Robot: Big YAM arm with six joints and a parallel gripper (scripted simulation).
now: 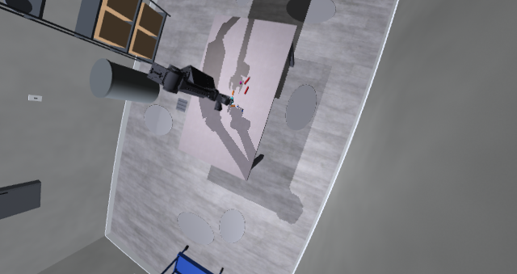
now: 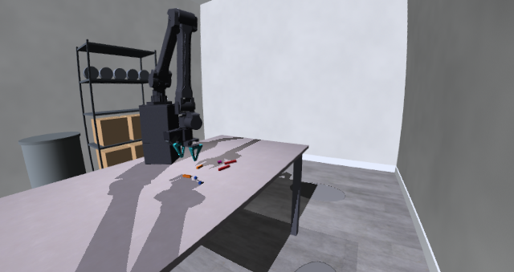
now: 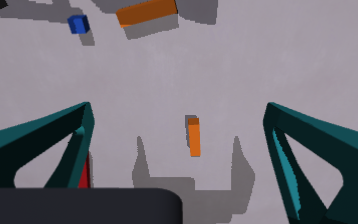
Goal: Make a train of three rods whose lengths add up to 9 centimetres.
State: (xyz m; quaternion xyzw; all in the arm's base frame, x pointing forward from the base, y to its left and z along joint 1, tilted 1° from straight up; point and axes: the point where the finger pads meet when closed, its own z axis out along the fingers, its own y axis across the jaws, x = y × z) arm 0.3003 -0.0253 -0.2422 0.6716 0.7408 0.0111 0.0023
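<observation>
Pale table (image 2: 120, 208) under a dark arm, gripper (image 3: 180, 150) spread wide and holding nothing.
Between the teal fingers lies one orange rod (image 3: 194, 137), pointing toward 12 o'clock; a second orange rod (image 3: 147, 12) sits at 11 o'clock beside a blue rod (image 3: 78, 24); a red rod (image 3: 84, 172) peeks out at 8 o'clock.

Three views: top, exterior, wrist

The table (image 1: 226, 153) is seen from high overhead, obliquely from across its far end, and closely from above by the wrist; its surface is shared.
</observation>
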